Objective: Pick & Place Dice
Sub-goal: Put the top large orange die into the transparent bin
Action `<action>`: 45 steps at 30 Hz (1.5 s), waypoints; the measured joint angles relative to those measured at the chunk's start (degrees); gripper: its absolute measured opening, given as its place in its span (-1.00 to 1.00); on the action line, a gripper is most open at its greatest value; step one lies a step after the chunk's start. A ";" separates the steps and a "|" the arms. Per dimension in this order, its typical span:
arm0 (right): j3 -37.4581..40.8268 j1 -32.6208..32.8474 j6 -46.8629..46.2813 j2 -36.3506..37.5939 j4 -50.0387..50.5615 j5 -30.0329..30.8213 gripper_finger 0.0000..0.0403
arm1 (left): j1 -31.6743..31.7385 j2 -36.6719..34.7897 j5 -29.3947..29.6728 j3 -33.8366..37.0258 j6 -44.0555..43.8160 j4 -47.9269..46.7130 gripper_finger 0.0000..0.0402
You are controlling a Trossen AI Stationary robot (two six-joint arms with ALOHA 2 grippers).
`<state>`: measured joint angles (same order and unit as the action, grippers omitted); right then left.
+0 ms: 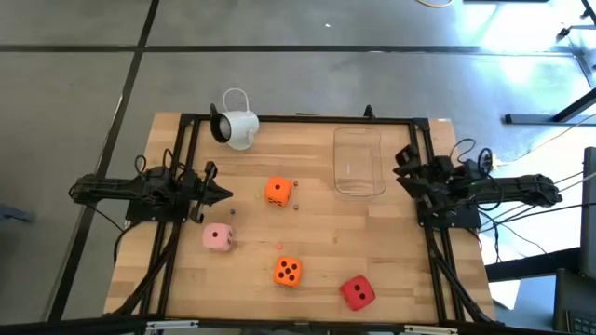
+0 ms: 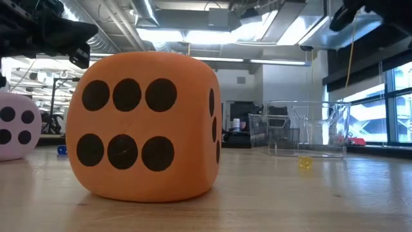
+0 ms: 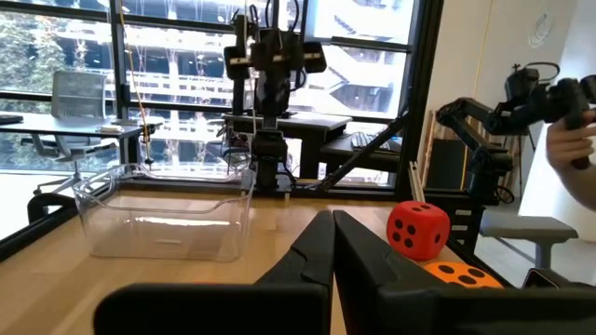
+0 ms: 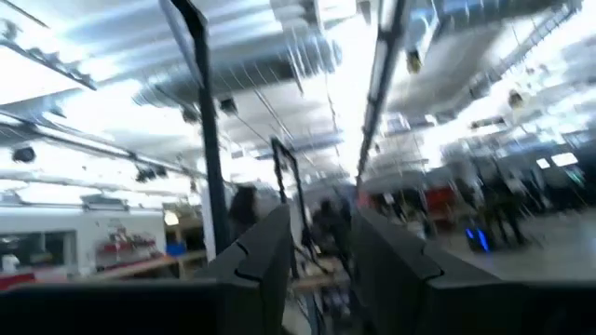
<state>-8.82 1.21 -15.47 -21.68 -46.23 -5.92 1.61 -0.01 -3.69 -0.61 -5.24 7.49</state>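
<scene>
Four large dice rest flat on the wooden table: an orange one point(image 1: 277, 190) near the middle, a pale pink one point(image 1: 218, 236), a second orange one point(image 1: 288, 271) and a red one point(image 1: 357, 292) near the front edge. The low view is filled by an orange die point(image 2: 145, 125), with the pink die point(image 2: 16, 125) behind it. My left gripper point(image 1: 222, 194) hovers at the table's left side, shut, pointing right, left of the middle orange die; its wrist view shows the red die point(image 3: 417, 229) and an orange die point(image 3: 456, 273) ahead. My right gripper point(image 4: 321, 251) is at the table's right side, tipped upward, open.
A clear plastic container point(image 1: 359, 160) stands at the table's far right, in front of the right arm. A white mug sits at the far edge. A few tiny dice point(image 1: 296, 207) lie between the large ones. A person's hand point(image 3: 568, 149) shows beyond the table.
</scene>
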 joint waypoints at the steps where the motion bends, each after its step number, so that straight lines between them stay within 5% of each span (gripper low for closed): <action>1: 0.00 0.00 -0.12 -0.44 -0.94 -0.12 -0.41 | 0.02 0.00 0.01 -0.01 0.00 0.00 -0.97; 17: -11.23 0.00 -4.64 -20.61 0.65 -2.62 -0.41 | 0.02 0.00 0.03 -0.01 0.94 1.33 -0.97; 28: -30.91 0.77 -4.89 -34.77 20.48 -13.41 -0.41 | 0.02 0.00 2.67 -1.12 4.06 3.82 -0.97; 34: -41.25 2.06 -0.53 -40.72 32.08 -10.26 -0.41 | 0.02 0.00 2.65 -1.17 -0.92 3.96 -0.97; 41: -54.20 2.16 1.27 -48.46 50.88 2.93 -0.41 | 0.02 0.00 7.98 -1.25 -1.02 5.28 -0.94; 45: -61.55 0.43 1.23 -54.08 60.43 2.17 -0.38 | 0.02 0.00 11.83 -1.30 -1.02 5.25 -0.82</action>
<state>-70.37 1.64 -14.24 -75.76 14.19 -3.75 1.63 -0.01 8.14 -1.91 -6.26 12.73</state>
